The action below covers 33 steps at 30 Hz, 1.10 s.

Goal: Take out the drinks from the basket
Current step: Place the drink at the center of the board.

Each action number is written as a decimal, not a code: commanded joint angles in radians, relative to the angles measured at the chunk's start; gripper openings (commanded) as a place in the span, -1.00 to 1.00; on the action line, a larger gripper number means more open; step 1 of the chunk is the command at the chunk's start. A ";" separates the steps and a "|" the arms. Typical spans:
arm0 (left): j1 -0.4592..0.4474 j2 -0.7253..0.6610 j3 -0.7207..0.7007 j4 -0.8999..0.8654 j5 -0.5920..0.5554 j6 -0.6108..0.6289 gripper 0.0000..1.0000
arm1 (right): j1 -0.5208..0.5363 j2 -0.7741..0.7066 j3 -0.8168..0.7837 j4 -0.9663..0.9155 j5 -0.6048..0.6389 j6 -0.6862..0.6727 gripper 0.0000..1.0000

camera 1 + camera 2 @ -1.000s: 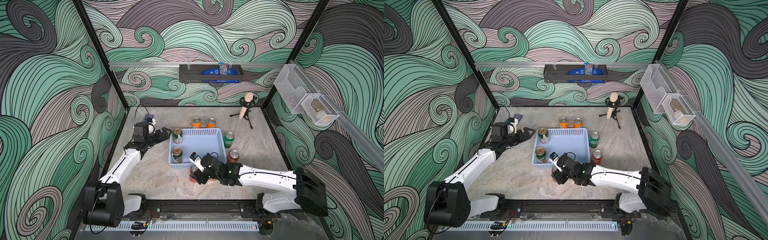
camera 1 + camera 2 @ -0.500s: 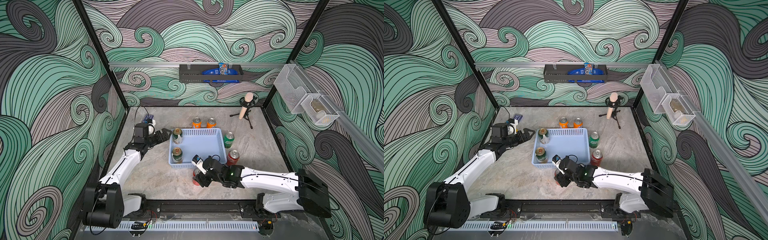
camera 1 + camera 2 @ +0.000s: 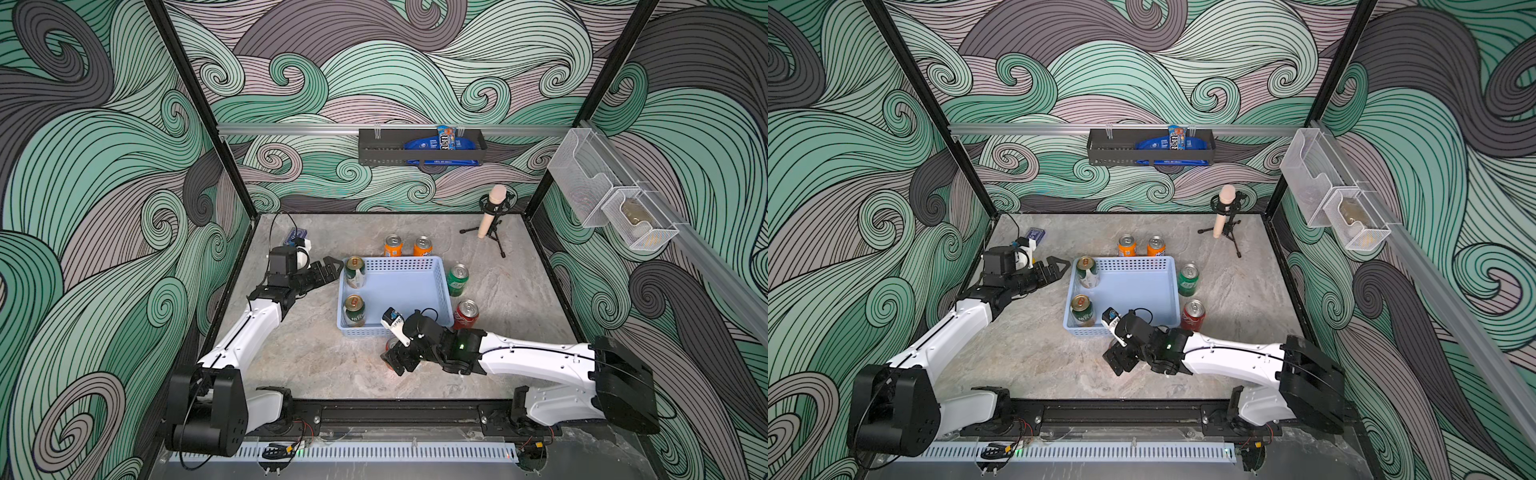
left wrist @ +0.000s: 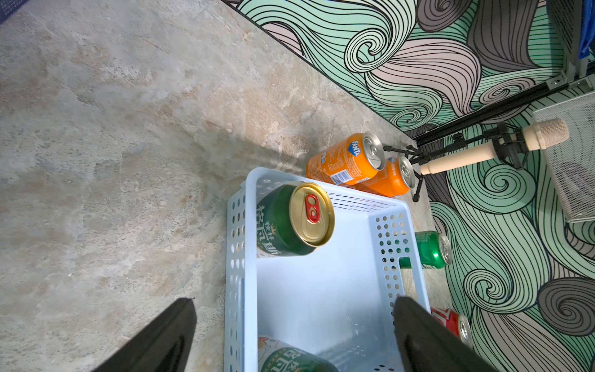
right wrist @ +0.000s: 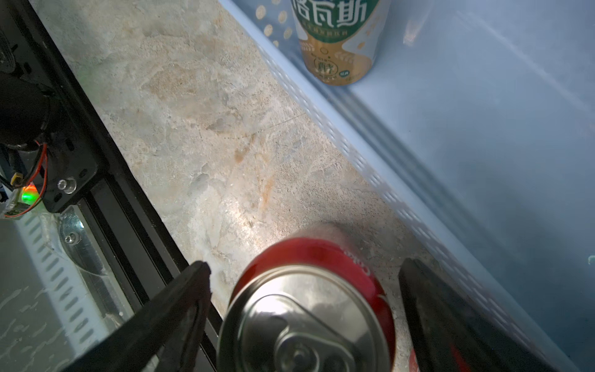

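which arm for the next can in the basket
Right: left gripper is open by the basket side where both gold-top cans stand; right gripper straddles a red can outside it.

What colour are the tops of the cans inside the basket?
Gold; the can top shows best in the left wrist view.

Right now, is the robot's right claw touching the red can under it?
Apart. In the right wrist view the right gripper has its fingers open on either side of the red can, with bare table showing in both gaps.
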<state>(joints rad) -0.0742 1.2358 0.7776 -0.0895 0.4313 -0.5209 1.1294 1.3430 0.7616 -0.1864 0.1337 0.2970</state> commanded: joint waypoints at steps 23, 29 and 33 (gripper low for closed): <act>0.057 -0.067 0.024 -0.077 -0.098 0.050 0.97 | -0.338 0.286 0.499 0.005 -0.097 0.141 0.89; 0.088 -0.052 0.024 -0.075 -0.052 0.047 0.97 | -0.339 0.432 0.608 0.006 -0.107 0.153 0.86; 0.102 -0.048 0.017 -0.059 -0.015 0.045 0.97 | -0.339 0.499 0.661 0.005 -0.098 0.146 0.86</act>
<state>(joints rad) 0.0139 1.1858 0.7834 -0.1528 0.3710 -0.4866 0.7914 1.8175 1.3769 -0.1829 0.0425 0.4343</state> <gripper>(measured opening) 0.986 0.932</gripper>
